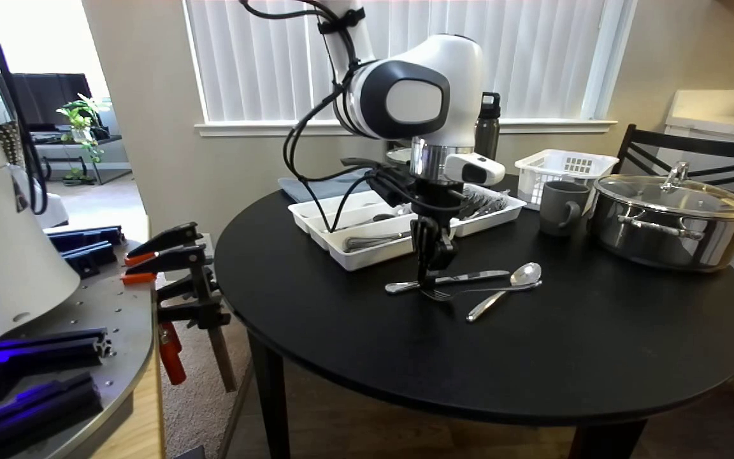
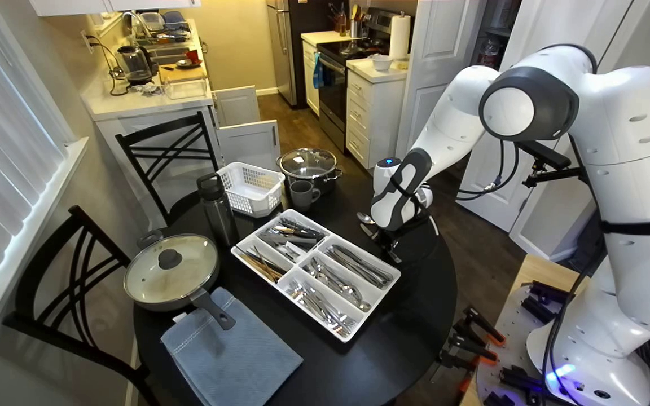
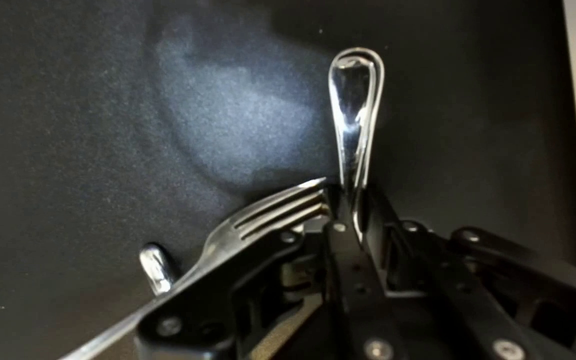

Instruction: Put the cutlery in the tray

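Observation:
In the wrist view my gripper point(image 3: 357, 200) is closing over the silver knife point(image 3: 352, 107), whose rounded handle points away from the fingers. Down at the dark tabletop, the gripper point(image 1: 427, 280) hides part of this knife point(image 1: 478, 276) in an exterior view. The fork point(image 3: 224, 240) has its tines right beside one finger and lies across the spoon point(image 1: 525, 274). Just behind the arm stands the white tray point(image 1: 380, 256). Its compartments, best seen from the far side, hold knives point(image 2: 359, 265), spoons point(image 2: 330, 279), forks point(image 2: 319, 304) and dark-handled utensils point(image 2: 297, 228).
Beyond the tray are a grey mug point(image 1: 555, 213), a white slatted basket point(image 1: 545, 171) and a lidded steel pot point(image 1: 666, 239). A dark bottle point(image 2: 219, 214), a lidded pan point(image 2: 172, 276) and a folded blue cloth point(image 2: 240, 352) stand along the window side.

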### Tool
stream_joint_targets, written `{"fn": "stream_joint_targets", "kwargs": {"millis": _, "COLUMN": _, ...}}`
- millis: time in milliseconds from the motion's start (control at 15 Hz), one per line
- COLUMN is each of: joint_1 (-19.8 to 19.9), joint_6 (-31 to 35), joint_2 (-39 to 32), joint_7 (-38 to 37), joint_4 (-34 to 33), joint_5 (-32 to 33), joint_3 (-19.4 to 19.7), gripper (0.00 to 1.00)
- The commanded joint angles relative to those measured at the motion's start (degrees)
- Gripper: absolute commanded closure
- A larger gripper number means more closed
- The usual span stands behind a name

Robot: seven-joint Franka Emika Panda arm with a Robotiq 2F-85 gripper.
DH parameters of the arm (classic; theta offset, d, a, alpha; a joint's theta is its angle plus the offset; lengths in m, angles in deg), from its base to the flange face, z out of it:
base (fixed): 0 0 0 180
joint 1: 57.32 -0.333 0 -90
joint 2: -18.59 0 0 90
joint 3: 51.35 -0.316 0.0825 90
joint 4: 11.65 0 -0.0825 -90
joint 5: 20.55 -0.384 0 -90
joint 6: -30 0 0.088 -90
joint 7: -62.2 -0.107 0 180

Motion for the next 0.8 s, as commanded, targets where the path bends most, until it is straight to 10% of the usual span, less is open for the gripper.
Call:
{"fn": "stream_joint_targets", "kwargs": {"millis": 0, "joint_1": 0.8, "joint_6": 0.1, "joint_2": -0.8, "joint_7": 0.1, "joint_4": -0.2, "joint_5": 0.1, "joint_3": -0.4, "gripper": 0.98}}
{"fn": "stream_joint_targets", "kwargs": {"millis": 733, "joint_1": 3.1, "joint_6": 4.9, "joint_2": 6.4, "joint_7": 2.0, "joint_4": 2.9, "joint_5": -1.1, "joint_3": -3.0, "gripper": 0.97}}
